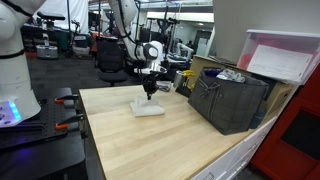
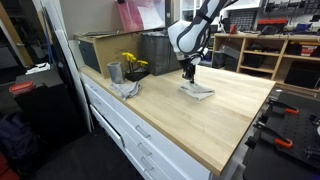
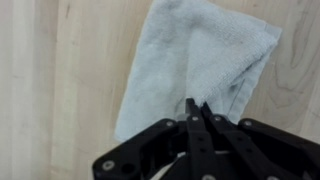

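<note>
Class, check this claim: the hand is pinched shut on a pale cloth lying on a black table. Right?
Not quite: the table is light wood, not black, as the wrist view shows. The hand is indeed pinched shut on the pale cloth.

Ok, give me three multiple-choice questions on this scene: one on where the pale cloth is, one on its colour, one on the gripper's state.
1. Where does the pale folded cloth lie? A on the floor; B on the light wooden tabletop; C over a chair.
2. What colour is the cloth? A red; B black; C pale grey-white.
3. How is the black gripper set? A shut on the cloth; B wide open above it; C away from the table.
Answers: 1 B, wood grain shows beside the cloth; 2 C, plain in the wrist view; 3 A, its fingertips meet on a pinched fold.
</note>
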Controlling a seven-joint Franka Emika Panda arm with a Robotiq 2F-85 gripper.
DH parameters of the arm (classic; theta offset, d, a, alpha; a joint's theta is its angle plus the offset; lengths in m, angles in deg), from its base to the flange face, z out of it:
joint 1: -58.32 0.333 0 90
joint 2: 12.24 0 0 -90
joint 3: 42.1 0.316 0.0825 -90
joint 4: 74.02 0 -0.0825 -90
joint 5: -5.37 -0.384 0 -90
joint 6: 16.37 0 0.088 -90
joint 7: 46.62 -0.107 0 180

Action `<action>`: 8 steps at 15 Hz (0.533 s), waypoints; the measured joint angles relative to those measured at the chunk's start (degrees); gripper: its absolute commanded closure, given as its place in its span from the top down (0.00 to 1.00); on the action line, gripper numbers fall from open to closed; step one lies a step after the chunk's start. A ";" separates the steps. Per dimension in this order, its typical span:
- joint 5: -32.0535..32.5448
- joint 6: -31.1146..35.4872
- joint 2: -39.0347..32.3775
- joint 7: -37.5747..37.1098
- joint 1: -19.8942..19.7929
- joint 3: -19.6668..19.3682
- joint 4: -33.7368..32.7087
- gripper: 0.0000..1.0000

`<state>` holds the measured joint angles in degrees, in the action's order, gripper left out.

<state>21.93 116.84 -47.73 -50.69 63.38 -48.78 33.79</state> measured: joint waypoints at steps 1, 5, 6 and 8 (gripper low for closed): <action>-0.23 -0.02 0.95 -0.25 -0.82 -0.61 0.40 0.01; -0.13 -0.03 4.50 -0.80 -4.78 -4.02 2.00 0.01; 0.17 -0.03 4.98 -0.83 -5.58 -5.13 2.11 0.01; 2.39 -0.01 5.32 -1.10 -6.57 -7.47 2.05 0.29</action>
<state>24.33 116.83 -42.41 -51.78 56.81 -56.26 35.83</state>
